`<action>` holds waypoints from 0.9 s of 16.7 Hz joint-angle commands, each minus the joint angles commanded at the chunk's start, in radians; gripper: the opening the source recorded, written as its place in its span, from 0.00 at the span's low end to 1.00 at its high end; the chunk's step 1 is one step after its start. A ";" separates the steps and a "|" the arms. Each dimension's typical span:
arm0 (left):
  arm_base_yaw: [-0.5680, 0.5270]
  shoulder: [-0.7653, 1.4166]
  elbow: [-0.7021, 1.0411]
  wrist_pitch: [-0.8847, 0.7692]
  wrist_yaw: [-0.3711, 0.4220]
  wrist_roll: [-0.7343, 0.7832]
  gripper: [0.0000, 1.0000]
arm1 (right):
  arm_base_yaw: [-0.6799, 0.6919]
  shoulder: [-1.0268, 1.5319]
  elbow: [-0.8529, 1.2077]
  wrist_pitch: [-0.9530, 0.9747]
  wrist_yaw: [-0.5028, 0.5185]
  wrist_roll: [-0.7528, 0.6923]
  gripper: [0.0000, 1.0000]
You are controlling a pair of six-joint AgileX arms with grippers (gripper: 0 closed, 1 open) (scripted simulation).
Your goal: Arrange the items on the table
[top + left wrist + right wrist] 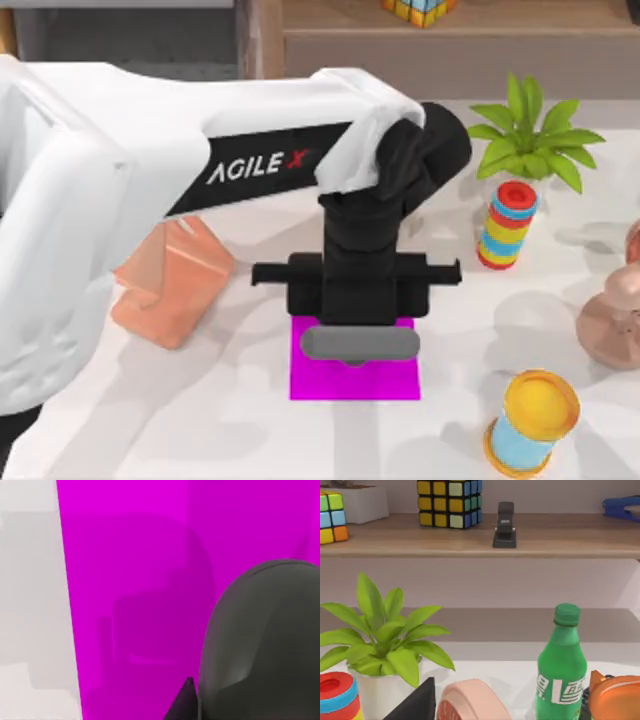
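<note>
Our left arm reaches in from the 9 o'clock side of the table w/ its black wrist over the centre, and the left gripper hangs above the magenta pad, just toward 6 o'clock from centre. The dark grey mouse sits crosswise under the wrist, over the pad's 12 o'clock half; we can't tell whether it's touching the pad or lifted off it. In the left wrist view the mouse bulges big against the pad, w/ one black fingertip right beside its edge; looks clamped on the mouse, though the 2nd finger is hidden. White tabletop runs along the pad's side there. At approx 9 o'clock from the pad lies a salmon-pink pouch, well apart from it. Toward 2 o'clock stands the striped ring stack, w/ a green potted plant just beyond it. At 4 o'clock from the pad sits the yellow-and-blue spool. A copper-coloured vessel is at the 3 o'clock edge. Right wrist view: plant, ring stack, green bottle, a pink rounded thing, an orange item, and a shelf w/ a puzzle cube and a stapler. A dark fingertip of the right gripper pokes in; fingers apart or together, we can't tell.
</note>
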 joint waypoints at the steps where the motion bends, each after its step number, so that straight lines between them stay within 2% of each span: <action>1: 0.000 0.000 0.000 0.000 0.000 0.000 0.00 | 0.000 0.000 0.000 0.000 0.000 0.000 1.00; 12: 0.001 0.012 -0.022 0.033 0.000 0.001 0.00 | 0.000 0.000 0.000 0.000 0.000 0.000 1.00; 15: 0.001 0.012 -0.022 0.033 0.000 0.001 0.23 | 0.000 0.000 0.000 0.000 0.000 0.000 1.00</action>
